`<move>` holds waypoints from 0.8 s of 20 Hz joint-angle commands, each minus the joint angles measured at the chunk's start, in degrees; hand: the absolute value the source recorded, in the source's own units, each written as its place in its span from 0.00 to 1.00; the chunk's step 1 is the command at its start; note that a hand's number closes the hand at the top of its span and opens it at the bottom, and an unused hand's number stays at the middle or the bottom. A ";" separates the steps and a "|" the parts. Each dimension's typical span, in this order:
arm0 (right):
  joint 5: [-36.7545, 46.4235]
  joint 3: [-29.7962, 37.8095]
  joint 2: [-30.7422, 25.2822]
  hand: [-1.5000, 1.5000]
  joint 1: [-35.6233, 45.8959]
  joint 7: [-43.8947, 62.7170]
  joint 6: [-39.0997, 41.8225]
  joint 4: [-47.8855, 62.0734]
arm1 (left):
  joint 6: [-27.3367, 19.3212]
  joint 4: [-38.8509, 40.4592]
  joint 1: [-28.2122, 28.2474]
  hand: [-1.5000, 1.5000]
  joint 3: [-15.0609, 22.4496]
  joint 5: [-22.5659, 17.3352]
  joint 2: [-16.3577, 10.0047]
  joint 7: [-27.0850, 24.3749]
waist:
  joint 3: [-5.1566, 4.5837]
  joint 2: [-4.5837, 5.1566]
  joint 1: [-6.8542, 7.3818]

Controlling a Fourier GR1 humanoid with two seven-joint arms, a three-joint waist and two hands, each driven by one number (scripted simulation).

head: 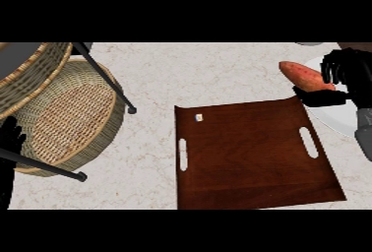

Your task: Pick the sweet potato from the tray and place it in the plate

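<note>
Pale marbled worktop. The sweet potato is clear of the brown wooden tray, gripped by the curled right hand over the white plate; lowering and release are left to do. The left hand rests open at the left edge, beside the wicker baskets. Nothing blocks the plate.

At the far right, the right hand has its fingers curled round the sweet potato, holding it over the white plate. The plate lies just beside the far right corner of the brown tray, which sits on the pale surface. To the left are two wicker baskets, crossed by black rods. The left hand rests at the left edge, its fingers up and relaxed.
</note>
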State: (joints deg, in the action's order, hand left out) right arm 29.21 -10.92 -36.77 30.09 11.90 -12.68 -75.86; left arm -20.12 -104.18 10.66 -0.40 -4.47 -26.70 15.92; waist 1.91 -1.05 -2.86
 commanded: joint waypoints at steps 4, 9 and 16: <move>-2.14 7.18 -4.23 1.00 0.33 0.66 -0.41 4.47 | 2.98 4.93 -3.17 0.50 8.26 -1.85 7.00 0.81 | -1.98 1.75 -0.34; -2.17 9.55 -4.78 1.00 0.28 -1.18 -1.35 11.88 | 4.33 5.06 -3.33 0.50 7.57 -1.28 6.65 0.54 | -1.92 2.05 1.53; -2.49 11.42 -6.11 1.00 0.60 -6.69 -1.06 20.51 | 5.21 6.50 -4.75 0.50 7.78 -0.79 8.62 -0.81 | -1.90 2.48 1.99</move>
State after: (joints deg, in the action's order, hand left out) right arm 26.53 -0.48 -42.12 30.57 7.68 -13.61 -60.01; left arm -17.92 -103.60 8.07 -0.62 -2.61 -24.32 14.91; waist 1.83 -0.26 -0.48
